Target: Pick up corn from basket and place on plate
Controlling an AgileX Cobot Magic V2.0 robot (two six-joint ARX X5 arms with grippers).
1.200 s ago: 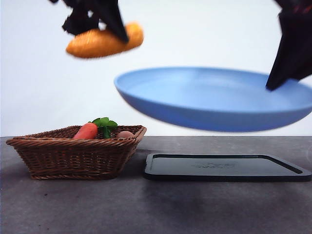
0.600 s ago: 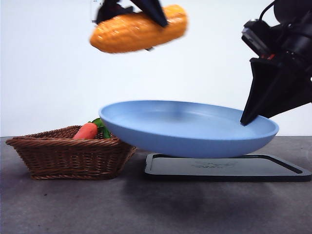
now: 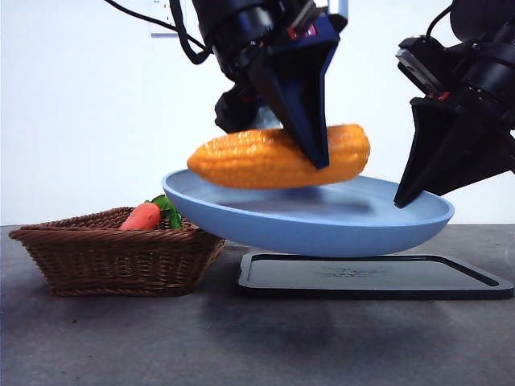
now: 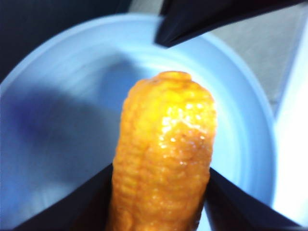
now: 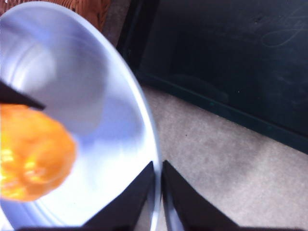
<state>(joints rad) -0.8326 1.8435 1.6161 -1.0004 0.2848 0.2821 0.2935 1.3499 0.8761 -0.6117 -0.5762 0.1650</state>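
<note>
My left gripper (image 3: 315, 153) is opening to let go of the orange-yellow corn (image 3: 265, 158), which is level just above the bowl of the light-blue plate (image 3: 322, 229). In the left wrist view the corn (image 4: 163, 154) sits between the two jaws of the left gripper (image 4: 161, 169), with the plate (image 4: 57, 120) beneath. My right gripper (image 3: 402, 197) is shut on the plate's right rim and holds the plate tilted in the air. The right wrist view shows the right gripper (image 5: 158, 169) pinching the rim of the plate (image 5: 101, 96), with the corn's end (image 5: 33, 154) over it. The wicker basket (image 3: 113, 257) stands at the left.
A red-orange carrot (image 3: 143, 215) with green leaves lies in the basket. A flat black tray (image 3: 370, 277) rests on the grey table under the raised plate; the same black tray (image 5: 231, 57) shows in the right wrist view. The plate's left edge is in front of the basket's right rim.
The left gripper has brought the corn down and to the right, from high above to just over the plate. The plate has barely moved in the last half second.
</note>
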